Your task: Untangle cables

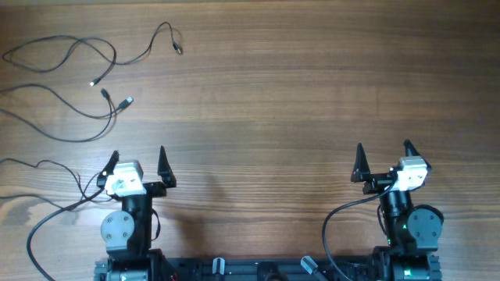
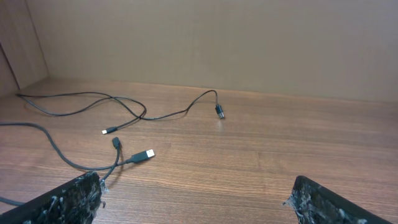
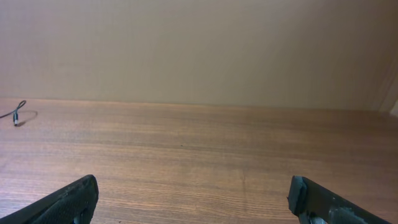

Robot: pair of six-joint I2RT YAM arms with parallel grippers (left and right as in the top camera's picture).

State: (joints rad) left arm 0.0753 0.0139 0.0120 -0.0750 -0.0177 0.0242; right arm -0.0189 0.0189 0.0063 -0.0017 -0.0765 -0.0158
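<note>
Cables (image 2: 142, 116) lie loose on the far left part of the table (image 1: 297, 86), and neither gripper touches them. Nearest, at the near left, the left gripper (image 1: 138, 152) has its jaws spread wide with nothing between them; bare wood shows in the gap. At the near right, the right gripper (image 1: 383, 145) is spread just as wide and is just as empty, well apart from the wires. Just beyond the left gripper and a little to its left, a silvery plug (image 1: 129, 100) ends one wire. A small dark plug (image 1: 105, 92) lies just beside it, and the two wires cross behind these ends and then sweep away to the left edge. Farther out, a tiny pale-tipped plug (image 1: 94, 82) ends a wire that loops left in loose curves and crosses itself. The same strand then arcs right to a dark plug (image 1: 180, 50), the farthest and rightmost end, which also shows at the left edge of the right wrist view. Whether any strands are knotted at the crossings cannot be told.
</note>
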